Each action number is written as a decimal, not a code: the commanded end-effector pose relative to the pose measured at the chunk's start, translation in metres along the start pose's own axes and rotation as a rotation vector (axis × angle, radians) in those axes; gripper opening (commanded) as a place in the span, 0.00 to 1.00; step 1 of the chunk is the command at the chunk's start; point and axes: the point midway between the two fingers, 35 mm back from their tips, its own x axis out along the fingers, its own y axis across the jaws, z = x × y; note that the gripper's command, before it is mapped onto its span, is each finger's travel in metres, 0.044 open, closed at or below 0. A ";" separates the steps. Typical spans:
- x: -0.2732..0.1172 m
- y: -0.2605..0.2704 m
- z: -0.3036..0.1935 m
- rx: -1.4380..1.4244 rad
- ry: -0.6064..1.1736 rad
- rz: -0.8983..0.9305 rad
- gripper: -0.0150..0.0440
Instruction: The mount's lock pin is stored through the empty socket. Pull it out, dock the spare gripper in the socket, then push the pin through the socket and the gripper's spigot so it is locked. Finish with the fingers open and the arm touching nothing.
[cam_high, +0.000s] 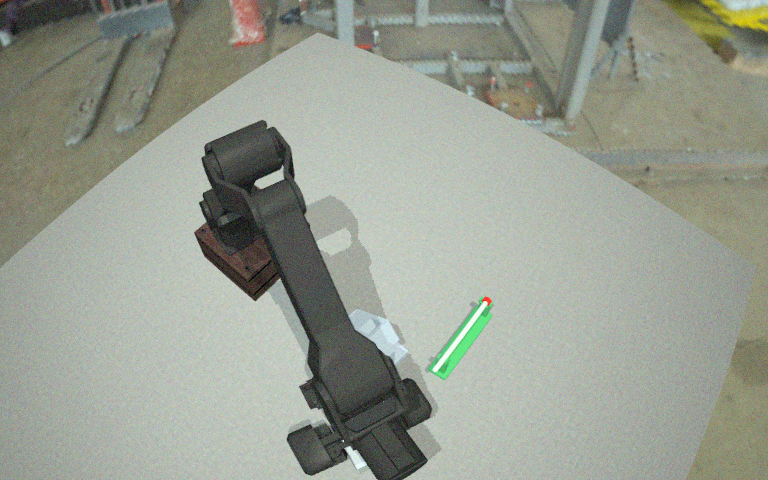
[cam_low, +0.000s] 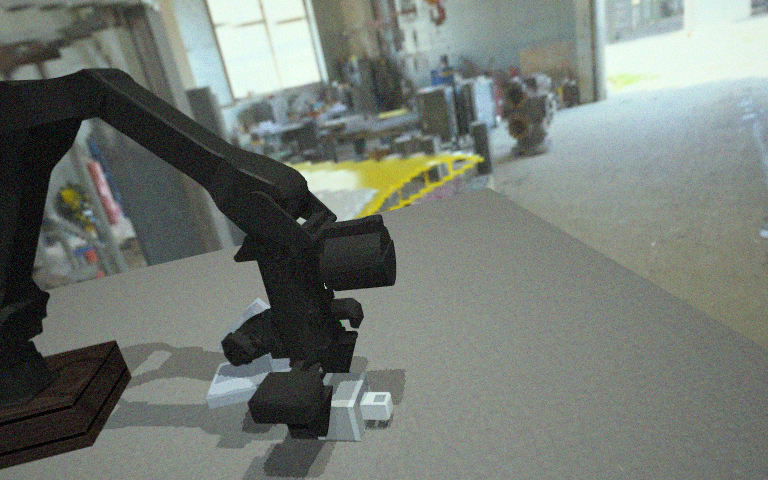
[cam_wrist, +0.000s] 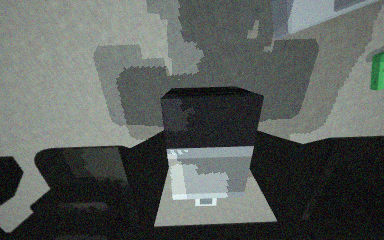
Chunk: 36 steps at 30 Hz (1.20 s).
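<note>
My gripper (cam_low: 335, 390) (cam_wrist: 203, 130) is shut on the spare gripper, a pale block (cam_low: 344, 410) (cam_wrist: 210, 177) with a small square spigot (cam_low: 376, 405) (cam_wrist: 205, 201) that has a hole in it. It is held low above the table, the spigot pointing away from the arm's base. The lock pin (cam_high: 459, 336), white with a red head, lies along a green holder (cam_high: 468, 343) (cam_wrist: 378, 74), out of the socket. A pale blue-white structure (cam_high: 380, 335) (cam_low: 235, 384) (cam_wrist: 320, 15), seemingly the mount, stands behind the held block, partly hidden by the arm. Its socket opening cannot be made out.
The arm's dark wooden base (cam_high: 237, 266) (cam_low: 73, 390) stands on the grey table (cam_high: 566, 254) (cam_low: 509, 339). The forearm hangs over part of the pale structure. The green holder is to the right of the wrist in the top view.
</note>
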 end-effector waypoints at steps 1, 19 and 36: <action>0.000 0.000 0.000 0.000 0.000 0.000 0.30; -0.001 0.000 0.000 0.000 0.000 0.000 1.00; -0.032 0.000 0.010 0.003 -0.037 0.002 1.00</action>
